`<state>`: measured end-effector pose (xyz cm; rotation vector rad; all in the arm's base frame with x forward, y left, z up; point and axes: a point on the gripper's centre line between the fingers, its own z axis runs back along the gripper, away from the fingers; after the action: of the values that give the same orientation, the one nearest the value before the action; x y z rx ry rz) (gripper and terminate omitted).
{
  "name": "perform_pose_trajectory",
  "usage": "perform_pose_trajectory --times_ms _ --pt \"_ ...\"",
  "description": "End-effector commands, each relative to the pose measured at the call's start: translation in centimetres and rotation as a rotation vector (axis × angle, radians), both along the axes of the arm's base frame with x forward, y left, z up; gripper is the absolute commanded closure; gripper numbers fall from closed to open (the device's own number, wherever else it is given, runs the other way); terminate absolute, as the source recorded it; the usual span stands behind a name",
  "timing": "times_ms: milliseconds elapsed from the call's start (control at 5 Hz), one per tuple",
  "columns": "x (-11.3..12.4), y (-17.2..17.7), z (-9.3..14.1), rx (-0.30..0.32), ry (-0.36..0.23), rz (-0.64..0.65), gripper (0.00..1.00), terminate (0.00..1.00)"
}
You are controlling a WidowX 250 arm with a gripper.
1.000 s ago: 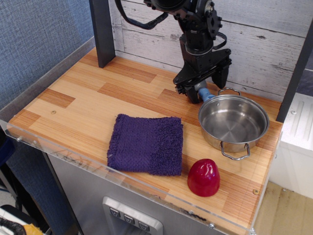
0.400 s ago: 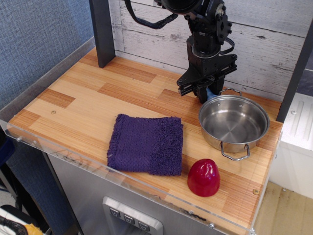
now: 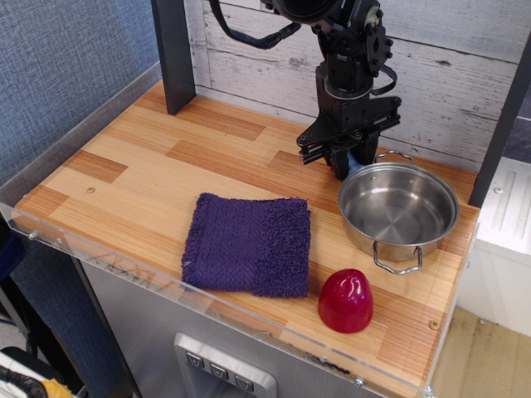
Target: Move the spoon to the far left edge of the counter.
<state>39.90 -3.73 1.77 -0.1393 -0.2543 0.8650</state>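
Gripper [image 3: 344,162]: closed on the spoon, not lifted compared with a second ago.
Spoon [image 3: 355,162]: only a sliver of blue handle shows, at the pot's 10 o'clock rim; earlier more was visible.
Pot [image 3: 397,207]: nudged slightly.
Counter [image 3: 141,178]: far left edge, toward 9 o'clock, well apart from the spoon.
Meaning: grasp apparently secured; carry not begun.
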Motion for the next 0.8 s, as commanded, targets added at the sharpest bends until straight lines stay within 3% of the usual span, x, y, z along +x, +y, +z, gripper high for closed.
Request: perform_pose_trajectory --times_ms 0,600 --pt "1.2 0.1 7.5 0.018 -0.158 -0.093 1.0 0.0" --pt "-4.8 4.4 14.9 0.036 -0.274 -0.117 1.0 0.0"
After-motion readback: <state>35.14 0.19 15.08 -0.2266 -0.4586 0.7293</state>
